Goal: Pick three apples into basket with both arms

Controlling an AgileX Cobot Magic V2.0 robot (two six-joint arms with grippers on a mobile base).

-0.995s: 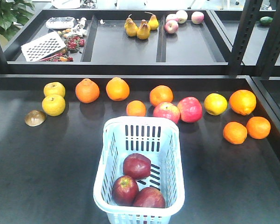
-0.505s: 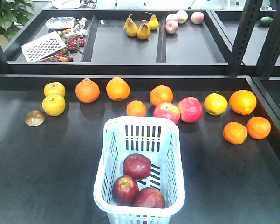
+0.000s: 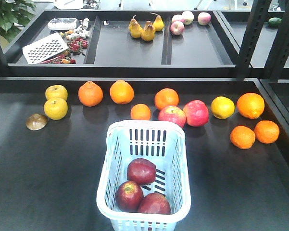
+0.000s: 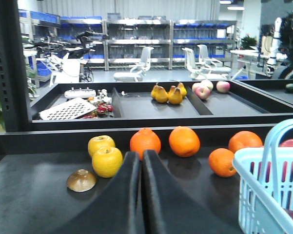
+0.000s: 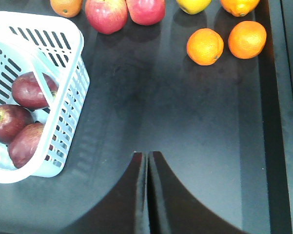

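Three dark maroon apples lie inside the pale blue basket: one toward the back, one front left, one front right. The right wrist view shows the same apples in the basket at its left. My left gripper is shut and empty, held above the table left of the basket. Just as empty, my right gripper is shut over bare table to the basket's right. Neither arm appears in the front view.
Behind the basket runs a row of oranges, two pink-red apples, yellow fruit and a brown half-shell. Two oranges lie at the right. A raised shelf holds pears, a grater and apples.
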